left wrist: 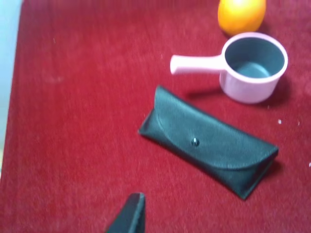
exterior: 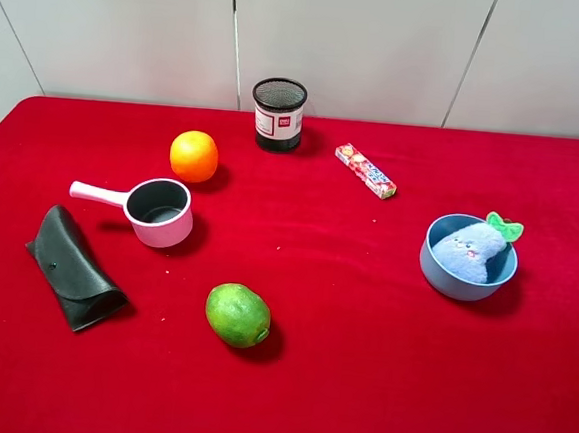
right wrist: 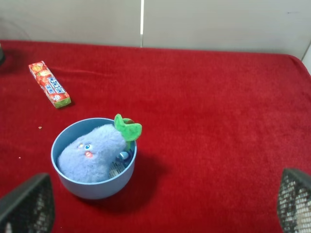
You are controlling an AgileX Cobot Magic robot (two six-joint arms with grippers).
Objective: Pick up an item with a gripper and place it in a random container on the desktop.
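The fuzzy pale-blue plush (exterior: 470,253) lies inside the round light-blue bowl (exterior: 436,269), its green bow (exterior: 504,228) poking over the rim.

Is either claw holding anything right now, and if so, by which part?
Nothing is held. The plush toy lies in the blue bowl, with the right claw open and clear of it.

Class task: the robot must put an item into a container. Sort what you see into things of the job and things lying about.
Job: plush toy, inside blue bowl.
Lying about: orange, lime, pink saucepan, mesh cup, candy pack, black case.
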